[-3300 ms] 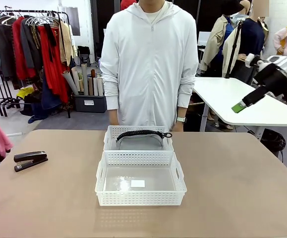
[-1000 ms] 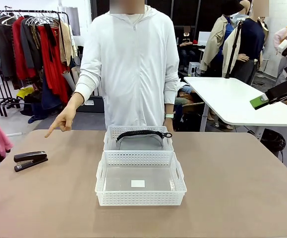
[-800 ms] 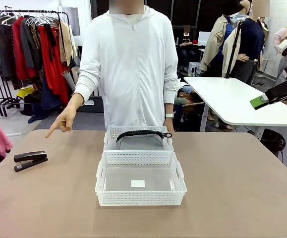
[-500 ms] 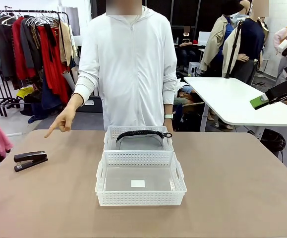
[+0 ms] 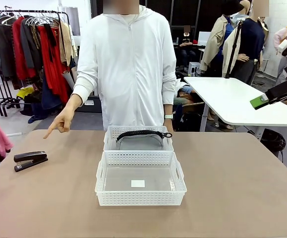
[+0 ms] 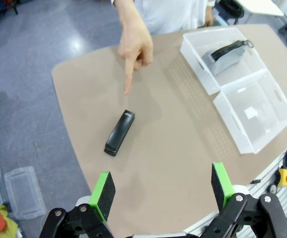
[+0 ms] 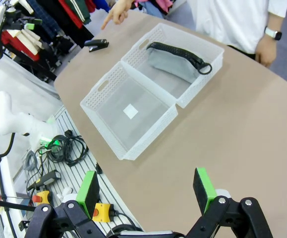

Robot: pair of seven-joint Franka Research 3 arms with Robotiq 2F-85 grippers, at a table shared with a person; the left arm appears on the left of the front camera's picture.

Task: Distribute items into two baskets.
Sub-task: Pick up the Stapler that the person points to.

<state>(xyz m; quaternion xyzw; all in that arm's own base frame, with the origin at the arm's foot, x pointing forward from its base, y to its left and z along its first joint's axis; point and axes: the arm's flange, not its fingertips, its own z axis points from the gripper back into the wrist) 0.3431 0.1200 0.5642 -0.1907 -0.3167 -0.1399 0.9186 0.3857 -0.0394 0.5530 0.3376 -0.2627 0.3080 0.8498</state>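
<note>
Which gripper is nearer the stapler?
Left. The left gripper hovers above the table with the stapler just ahead; the right gripper hangs on the opposite side, beyond both baskets.

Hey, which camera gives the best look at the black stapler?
The left wrist view: the stapler lies whole, seen from above, nothing covering it. The front view shows the stapler side-on and small, at picture left. The right wrist view shows it tiny and far off.
</note>
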